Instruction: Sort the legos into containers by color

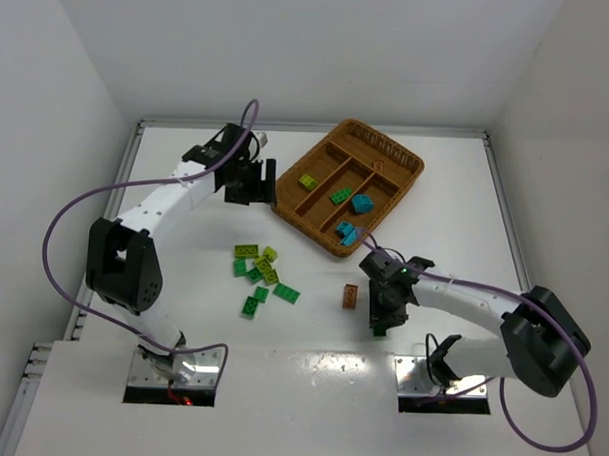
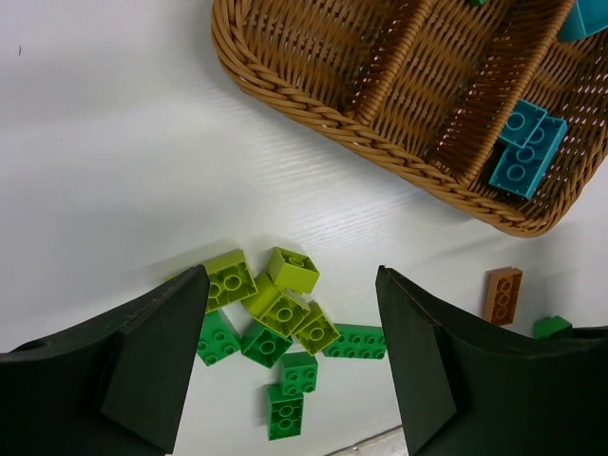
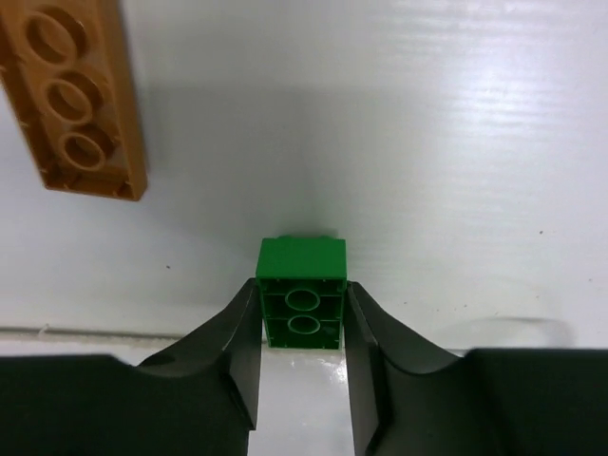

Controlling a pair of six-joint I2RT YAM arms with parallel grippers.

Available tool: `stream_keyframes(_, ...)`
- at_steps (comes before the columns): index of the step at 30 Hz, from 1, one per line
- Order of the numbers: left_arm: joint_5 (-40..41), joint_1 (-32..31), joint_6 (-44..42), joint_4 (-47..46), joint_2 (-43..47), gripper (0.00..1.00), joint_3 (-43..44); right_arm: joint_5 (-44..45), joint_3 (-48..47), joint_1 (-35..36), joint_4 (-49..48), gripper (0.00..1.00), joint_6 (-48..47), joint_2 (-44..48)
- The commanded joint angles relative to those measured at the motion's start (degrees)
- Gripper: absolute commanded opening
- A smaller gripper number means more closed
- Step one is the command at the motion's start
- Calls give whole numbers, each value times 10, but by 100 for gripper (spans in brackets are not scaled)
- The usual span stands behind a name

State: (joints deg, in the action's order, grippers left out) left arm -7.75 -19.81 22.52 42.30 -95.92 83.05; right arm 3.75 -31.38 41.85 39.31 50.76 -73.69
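Pinching dark green lego [image 3: 302, 294] in right jaws, left jaws spread wide

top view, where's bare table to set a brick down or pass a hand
Bare: right of the wicker tray to the edge of the table, and the near strip between the arm bases. Crowded: the tray's near side, with the green and lime pile, the brown brick and the right end effector gripping a green brick.

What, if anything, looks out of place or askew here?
Only the wicker tray, which sits diagonal to the edges of the table. Nothing looks spilled or damaged; the right pincer grips a dark green brick squarely.
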Motion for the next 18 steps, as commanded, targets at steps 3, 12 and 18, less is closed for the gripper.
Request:
stream_keyframes(3,0,-5,0,-12,-3,77,11,53,-67,4,-1,18,3,7)
stream_keyframes(12,55,1,23,-12,-4,77,0,147,-231,-20,-9,14,-61,-56)
stream_keyframes(18,146,-6,16,14,1,87,11,121,-299,-68,-99,14,-109,-79)
